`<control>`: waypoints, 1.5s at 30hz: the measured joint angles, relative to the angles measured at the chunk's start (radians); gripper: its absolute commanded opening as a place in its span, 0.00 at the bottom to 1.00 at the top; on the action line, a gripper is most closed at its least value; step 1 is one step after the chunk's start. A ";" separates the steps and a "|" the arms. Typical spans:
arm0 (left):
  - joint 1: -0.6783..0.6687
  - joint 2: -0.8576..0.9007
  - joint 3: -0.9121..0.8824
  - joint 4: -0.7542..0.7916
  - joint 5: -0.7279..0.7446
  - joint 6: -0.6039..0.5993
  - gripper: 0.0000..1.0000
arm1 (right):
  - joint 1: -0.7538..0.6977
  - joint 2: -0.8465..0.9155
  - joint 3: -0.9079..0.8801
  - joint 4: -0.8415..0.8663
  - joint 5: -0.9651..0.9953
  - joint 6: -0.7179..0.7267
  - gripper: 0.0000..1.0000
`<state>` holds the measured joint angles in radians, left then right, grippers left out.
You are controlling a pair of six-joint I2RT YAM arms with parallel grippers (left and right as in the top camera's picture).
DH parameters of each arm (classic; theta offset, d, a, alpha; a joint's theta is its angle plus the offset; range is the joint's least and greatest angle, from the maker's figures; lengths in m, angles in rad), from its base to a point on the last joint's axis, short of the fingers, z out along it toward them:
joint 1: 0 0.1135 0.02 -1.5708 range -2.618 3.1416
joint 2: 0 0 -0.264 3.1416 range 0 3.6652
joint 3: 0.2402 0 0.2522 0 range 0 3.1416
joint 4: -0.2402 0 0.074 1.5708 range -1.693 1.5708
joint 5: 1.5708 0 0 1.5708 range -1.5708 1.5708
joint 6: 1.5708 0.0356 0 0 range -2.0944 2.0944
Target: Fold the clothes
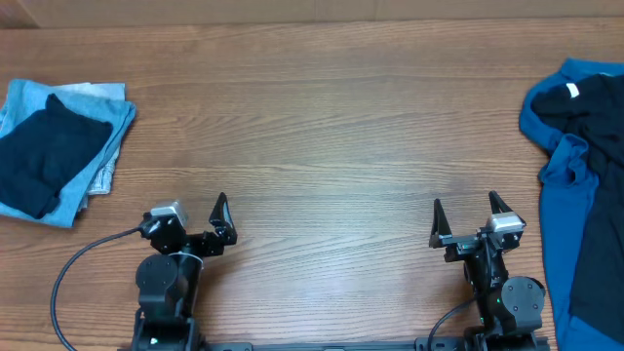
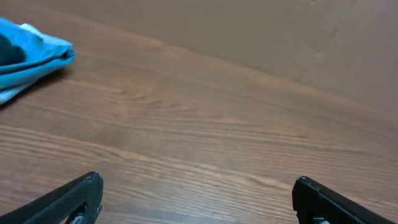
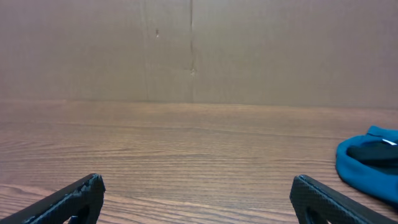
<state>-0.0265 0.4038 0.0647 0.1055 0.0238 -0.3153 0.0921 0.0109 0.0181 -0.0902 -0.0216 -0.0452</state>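
Note:
The clothes lie in two groups. A folded stack [image 1: 54, 146] sits at the far left, a near-black piece on top of light blue and pale grey ones; its light blue edge [image 2: 37, 53] shows in the left wrist view. An unfolded heap of royal blue and near-black garments [image 1: 585, 166] runs along the right edge and appears as a blue lump [image 3: 367, 165] in the right wrist view. My left gripper [image 1: 190, 219] [image 2: 198, 183] and right gripper [image 1: 466, 205] [image 3: 198, 182] are above the table near the front edge, both open wide and holding nothing, well apart from the clothes.
The wooden table [image 1: 322, 136] stretches bare between the two groups. A brown board wall [image 3: 193, 50] stands along the far edge. A black cable [image 1: 73, 268] loops from the left arm's base at the front left.

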 measured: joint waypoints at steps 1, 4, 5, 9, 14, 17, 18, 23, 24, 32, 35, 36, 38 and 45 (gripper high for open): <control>0.000 -0.006 -0.007 0.000 -0.008 0.000 1.00 | 0.000 0.000 0.000 0.000 0.000 0.000 1.00; 0.000 -0.042 -0.020 0.005 -0.037 0.000 1.00 | 0.000 0.000 0.000 0.000 0.000 0.000 1.00; 0.000 -0.058 -0.029 0.005 -0.043 0.000 1.00 | 0.000 0.000 0.000 0.001 0.000 0.000 1.00; 0.000 -0.148 -0.052 -0.004 -0.064 0.000 1.00 | 0.000 0.000 0.000 0.000 0.000 0.000 1.00; 0.000 -0.252 -0.056 -0.133 -0.070 0.000 1.00 | 0.000 0.000 0.000 0.000 0.000 0.000 1.00; 0.000 -0.306 -0.056 -0.181 -0.070 0.013 1.00 | 0.000 0.000 0.000 0.000 0.000 0.000 1.00; 0.000 -0.326 -0.056 -0.181 -0.070 0.032 1.00 | 0.000 0.000 0.000 0.000 0.000 0.000 1.00; 0.000 -0.388 -0.056 -0.182 -0.032 0.180 1.00 | 0.000 0.000 0.000 0.000 0.000 0.000 1.00; 0.000 -0.388 -0.056 -0.182 -0.026 0.199 1.00 | 0.000 0.000 0.000 0.000 0.000 0.000 1.00; 0.000 -0.388 -0.056 -0.181 -0.009 0.272 1.00 | 0.000 0.000 0.000 0.001 0.000 0.000 1.00; 0.000 -0.388 -0.056 -0.182 -0.009 0.274 1.00 | 0.000 0.000 0.000 0.000 0.000 0.000 1.00; 0.000 -0.388 -0.056 -0.181 -0.009 0.274 1.00 | 0.000 0.000 0.000 0.000 0.000 0.000 1.00; 0.000 -0.388 -0.056 -0.181 -0.009 0.274 1.00 | 0.000 0.000 0.000 0.001 0.000 0.000 1.00; 0.000 -0.388 -0.056 -0.181 -0.009 0.274 1.00 | 0.000 0.000 0.000 0.000 0.000 0.000 1.00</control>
<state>-0.0265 0.0158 0.0086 -0.0757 0.0147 -0.0410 0.0921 0.0109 0.0181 -0.0902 -0.0216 -0.0448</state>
